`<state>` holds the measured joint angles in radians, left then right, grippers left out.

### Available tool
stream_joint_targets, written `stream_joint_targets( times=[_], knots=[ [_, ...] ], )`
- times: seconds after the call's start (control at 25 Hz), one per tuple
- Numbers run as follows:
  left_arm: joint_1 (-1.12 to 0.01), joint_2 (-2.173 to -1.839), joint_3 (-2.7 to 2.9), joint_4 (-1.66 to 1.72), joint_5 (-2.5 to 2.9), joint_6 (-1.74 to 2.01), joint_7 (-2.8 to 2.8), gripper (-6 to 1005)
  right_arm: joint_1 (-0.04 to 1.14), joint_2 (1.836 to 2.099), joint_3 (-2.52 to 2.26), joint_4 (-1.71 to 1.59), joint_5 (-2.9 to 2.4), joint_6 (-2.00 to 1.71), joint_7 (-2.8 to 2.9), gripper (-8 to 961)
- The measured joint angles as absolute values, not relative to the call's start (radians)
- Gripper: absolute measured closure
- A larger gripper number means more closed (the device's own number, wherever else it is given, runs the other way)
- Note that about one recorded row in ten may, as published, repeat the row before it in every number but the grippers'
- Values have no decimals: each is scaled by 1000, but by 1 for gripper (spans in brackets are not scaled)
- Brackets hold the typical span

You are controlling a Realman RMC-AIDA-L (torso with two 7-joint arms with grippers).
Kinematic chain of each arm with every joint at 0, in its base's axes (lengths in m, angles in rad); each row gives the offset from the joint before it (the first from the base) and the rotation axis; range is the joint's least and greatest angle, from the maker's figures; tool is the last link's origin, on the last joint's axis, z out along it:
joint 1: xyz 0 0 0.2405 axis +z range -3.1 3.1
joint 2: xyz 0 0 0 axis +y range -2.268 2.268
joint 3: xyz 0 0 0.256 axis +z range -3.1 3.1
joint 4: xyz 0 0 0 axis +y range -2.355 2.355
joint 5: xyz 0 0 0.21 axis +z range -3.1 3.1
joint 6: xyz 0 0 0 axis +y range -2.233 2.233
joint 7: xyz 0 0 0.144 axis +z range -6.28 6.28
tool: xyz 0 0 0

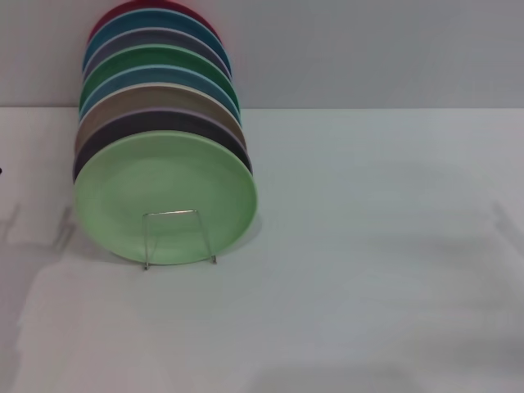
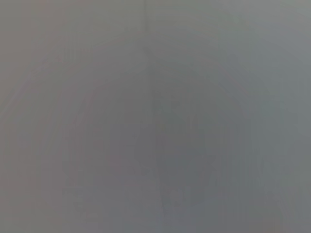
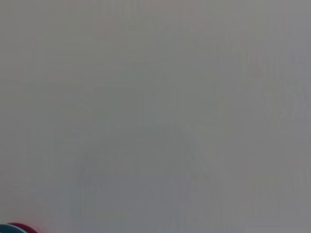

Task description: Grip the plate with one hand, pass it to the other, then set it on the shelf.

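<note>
The light mint-green plate (image 1: 164,196) stands on edge at the front of a row of plates in the silver wire rack (image 1: 178,237), left of centre on the white table. The rack's squared front loop crosses the plate's lower face. Neither gripper shows in the head view. The left wrist view shows only a plain grey surface. The right wrist view shows a plain pale surface with a sliver of the red plate's rim (image 3: 19,228) at one corner.
Behind the mint plate stand several other plates in a row: dark purple, tan, blue, darker green (image 1: 155,61), lavender, teal and red (image 1: 131,10). The white table (image 1: 377,246) stretches to the right and front. A grey wall rises behind.
</note>
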<state>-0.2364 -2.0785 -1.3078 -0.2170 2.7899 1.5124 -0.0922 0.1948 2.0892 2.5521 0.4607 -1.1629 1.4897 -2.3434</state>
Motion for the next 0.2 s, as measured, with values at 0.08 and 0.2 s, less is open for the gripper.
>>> stream_joint_targets(
  times=[0.08, 0.2],
  knots=[
    [-236, -2079, -1300, -216, 2790, 1510, -89, 214, 200, 2089, 2554, 449, -1163, 1489, -2357, 191],
    [-240, -2079, -1294, -212, 2788, 1507, -88, 216, 203, 2089, 2555, 446, -1162, 1490, -2367, 191]
  ],
)
